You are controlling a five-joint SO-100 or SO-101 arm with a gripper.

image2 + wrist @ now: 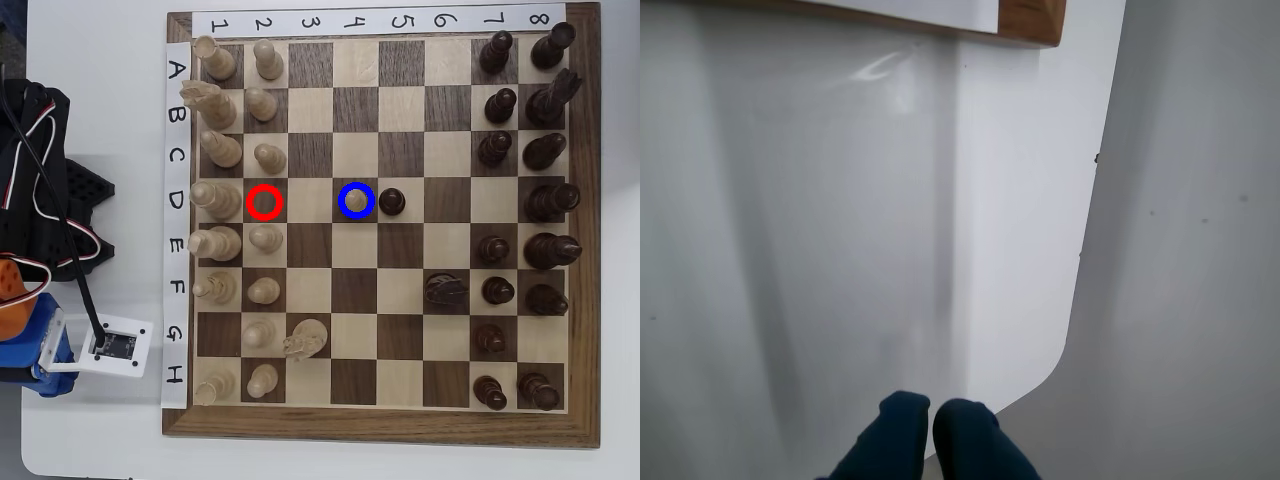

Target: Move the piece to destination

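The hand (931,420), fingers pressed together and empty, is seen at the wrist view's bottom. Overhead, the piece (357,200) is seen inside the blue-ringed destination (343,192).

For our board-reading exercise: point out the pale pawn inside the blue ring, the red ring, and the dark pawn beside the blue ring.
pale pawn (356,200), overhead view, its round head.
red ring (251,202), overhead view, its left band.
dark pawn (391,201), overhead view, its head.

A small pale cream pawn (356,201) with a round head stands upright inside the blue ring (356,186) in the overhead view. The ringed square lies in row D, column 4, of the wooden chessboard (380,428), just beside a dark pawn (392,201) on its right.
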